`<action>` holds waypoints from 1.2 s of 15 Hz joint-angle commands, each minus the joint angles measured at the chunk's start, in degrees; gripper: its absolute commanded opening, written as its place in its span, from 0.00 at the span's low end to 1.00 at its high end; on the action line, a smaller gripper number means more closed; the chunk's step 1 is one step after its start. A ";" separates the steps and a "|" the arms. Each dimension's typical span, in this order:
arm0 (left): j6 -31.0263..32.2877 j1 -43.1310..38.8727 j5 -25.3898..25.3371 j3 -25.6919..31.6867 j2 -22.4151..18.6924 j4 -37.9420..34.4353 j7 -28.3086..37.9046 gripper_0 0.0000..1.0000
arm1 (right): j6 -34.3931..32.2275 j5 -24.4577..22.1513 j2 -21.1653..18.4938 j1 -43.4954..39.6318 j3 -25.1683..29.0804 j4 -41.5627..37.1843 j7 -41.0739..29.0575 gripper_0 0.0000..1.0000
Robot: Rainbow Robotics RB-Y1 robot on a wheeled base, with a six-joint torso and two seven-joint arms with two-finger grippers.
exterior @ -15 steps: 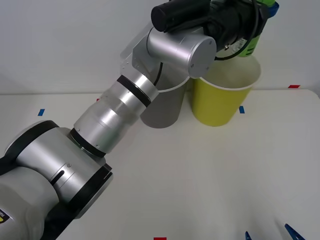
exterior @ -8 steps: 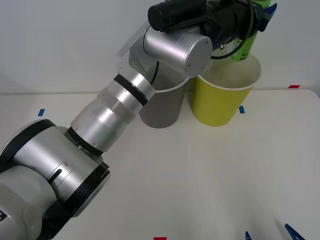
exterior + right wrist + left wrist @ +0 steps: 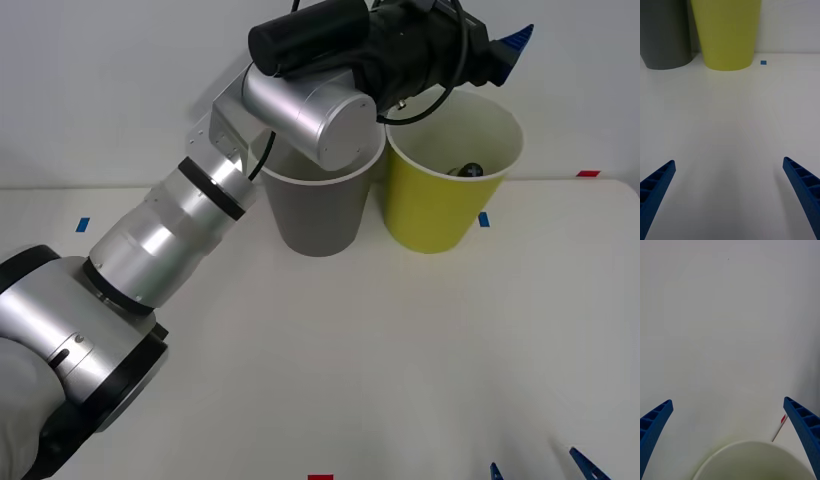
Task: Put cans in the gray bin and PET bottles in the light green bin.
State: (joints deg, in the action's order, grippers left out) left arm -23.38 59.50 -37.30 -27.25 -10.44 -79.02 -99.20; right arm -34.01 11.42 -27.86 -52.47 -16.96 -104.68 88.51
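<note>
Since a second ago the left gripper [image 3: 505, 45] has let go of the PET bottle [image 3: 466, 170], which has dropped into the light green bin [image 3: 440, 215]; only its dark cap and a little of its body show inside, just behind the near rim. Nearest the robot, the right gripper [image 3: 730, 195] hangs low over the white table [image 3: 400, 360], fingers spread wide, with a broad bare stretch ahead of it. Farther off, the gray bin [image 3: 320, 215] and the light green bin stand side by side, rims nearly touching. Above the green rim, the left gripper's blue fingers [image 3: 801, 427] are held wide apart.
</note>
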 commanded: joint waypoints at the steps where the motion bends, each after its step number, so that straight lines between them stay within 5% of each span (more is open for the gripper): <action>1: 0.01 -11.95 -0.31 -0.43 -8.10 -14.41 0.23 1.00 | 0.00 0.00 0.00 0.00 0.00 0.00 0.00 1.00; 10: 9.32 -38.05 -0.40 4.93 -23.40 -35.68 1.11 1.00 | 0.00 0.00 0.00 0.00 0.00 0.00 0.00 1.00; 15: 12.92 -60.90 0.56 12.75 -25.33 -50.53 0.32 1.00 | 0.00 0.00 0.00 0.00 0.00 0.00 0.00 1.00; 18: 21.27 -71.19 1.53 13.28 -25.59 -52.03 -0.74 1.00 | 0.00 0.00 0.00 0.00 0.00 0.00 0.00 1.00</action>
State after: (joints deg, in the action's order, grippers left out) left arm -6.43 -7.17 -36.45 -14.82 -35.68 -129.67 -99.23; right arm -34.01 11.43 -27.86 -52.47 -16.96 -104.68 88.51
